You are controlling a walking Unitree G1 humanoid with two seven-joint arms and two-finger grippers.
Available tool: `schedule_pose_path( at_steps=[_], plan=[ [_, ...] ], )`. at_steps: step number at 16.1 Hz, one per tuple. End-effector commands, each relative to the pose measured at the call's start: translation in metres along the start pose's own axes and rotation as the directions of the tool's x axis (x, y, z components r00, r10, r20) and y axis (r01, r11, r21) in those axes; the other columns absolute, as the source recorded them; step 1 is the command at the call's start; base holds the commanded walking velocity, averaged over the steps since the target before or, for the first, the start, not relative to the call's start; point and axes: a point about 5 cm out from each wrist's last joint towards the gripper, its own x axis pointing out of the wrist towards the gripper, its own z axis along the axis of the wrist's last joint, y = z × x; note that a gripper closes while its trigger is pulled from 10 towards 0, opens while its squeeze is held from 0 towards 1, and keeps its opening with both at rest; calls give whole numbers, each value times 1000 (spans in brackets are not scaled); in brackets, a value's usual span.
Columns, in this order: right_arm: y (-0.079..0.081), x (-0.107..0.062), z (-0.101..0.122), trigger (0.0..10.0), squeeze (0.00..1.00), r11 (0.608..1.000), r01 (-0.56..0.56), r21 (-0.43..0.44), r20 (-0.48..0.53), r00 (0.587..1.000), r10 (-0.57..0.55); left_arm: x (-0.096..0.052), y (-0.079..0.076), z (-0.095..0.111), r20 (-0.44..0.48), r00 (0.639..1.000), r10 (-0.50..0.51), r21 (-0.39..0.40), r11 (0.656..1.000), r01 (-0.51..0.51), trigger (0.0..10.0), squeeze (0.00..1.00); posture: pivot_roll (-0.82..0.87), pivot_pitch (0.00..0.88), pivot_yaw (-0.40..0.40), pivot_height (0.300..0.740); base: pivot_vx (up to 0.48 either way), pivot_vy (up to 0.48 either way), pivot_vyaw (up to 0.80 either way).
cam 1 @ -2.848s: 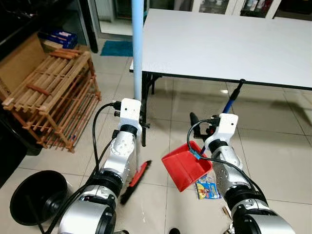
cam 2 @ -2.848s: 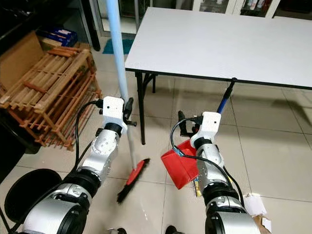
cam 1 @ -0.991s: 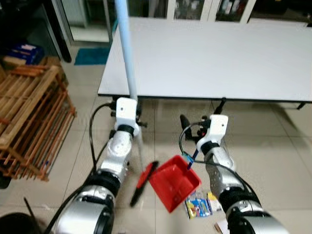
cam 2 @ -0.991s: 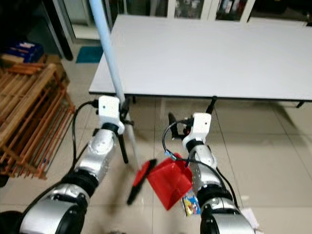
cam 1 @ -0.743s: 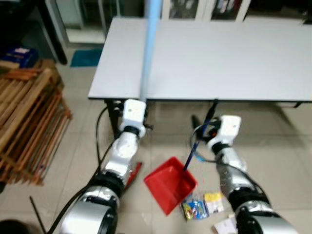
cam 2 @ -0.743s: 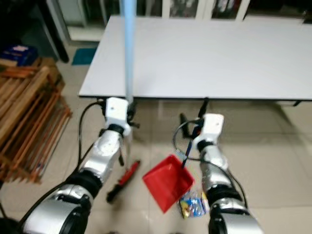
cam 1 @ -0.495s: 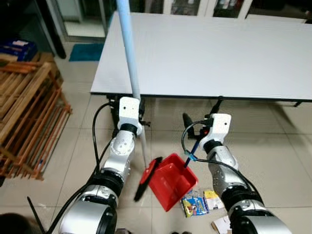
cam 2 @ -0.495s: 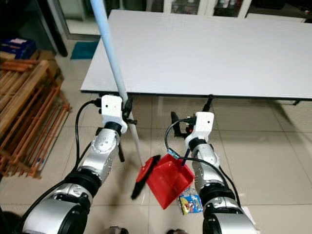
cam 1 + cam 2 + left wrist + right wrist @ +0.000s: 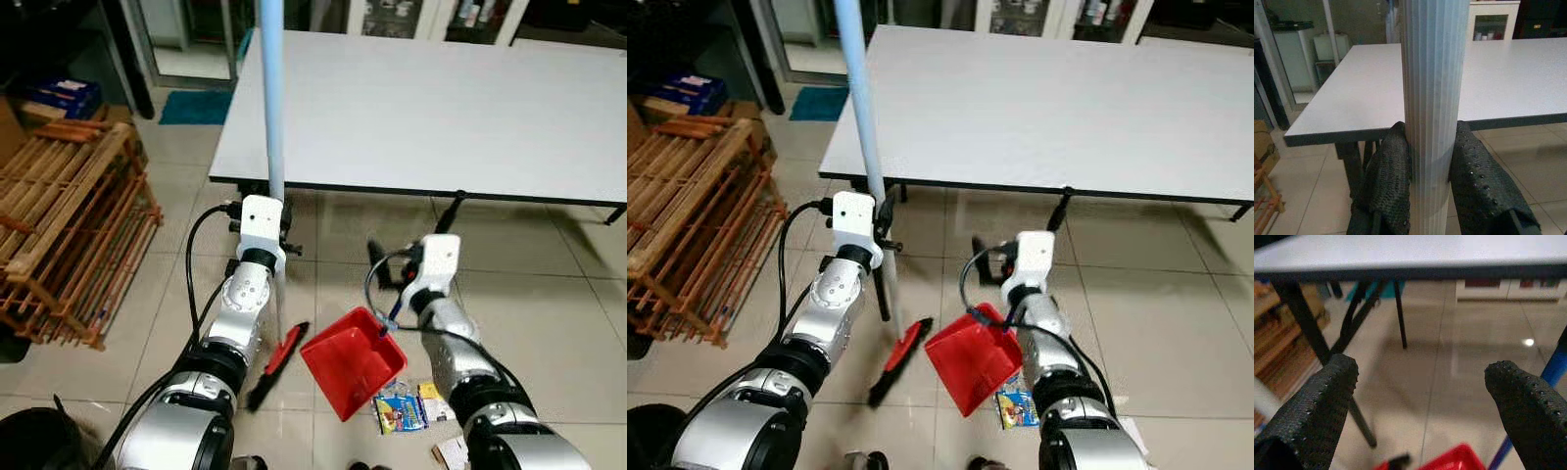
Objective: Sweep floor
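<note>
Broom (image 9: 272,98): clamped in left gripper (image 9: 1431,183), head on floor
Right gripper (image 9: 1420,396): wide, beside dustpan (image 9: 351,360) handle
Progress: wrappers (image 9: 400,411) unswept; sweeping barely begun

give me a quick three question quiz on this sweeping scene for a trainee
1. True or false: the left gripper is shut on the light blue broom pole.
2. Where is the colourful wrapper relative to the red dustpan? A: inside it. B: on the floor beside it. C: balanced on its handle.
3. Fill in: the right gripper has its fingers ____.

Key: 1 true; 2 B; 3 open.
</note>
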Motion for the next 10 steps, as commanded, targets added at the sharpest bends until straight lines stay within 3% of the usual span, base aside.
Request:
schedule_pose_path(
  at_steps=[1,7,10],
  plan=[
    [-5,-3,-6,10000,0,1000,21,0,-36,999,-21,2,-4,6,30,999,-24,8,1000,23,10000,0,52,161,-33,740,0,0,0],
    [-12,-6,-15,10000,0,995,83,-55,-112,990,-88,1,-5,4,23,999,-34,15,999,33,10000,0,53,146,-28,740,0,0,0],
    [-30,-9,-14,10000,0,982,172,-82,-124,976,-181,1,-6,4,19,999,-39,16,999,39,10000,0,52,136,-27,740,0,0,0]
  ],
)
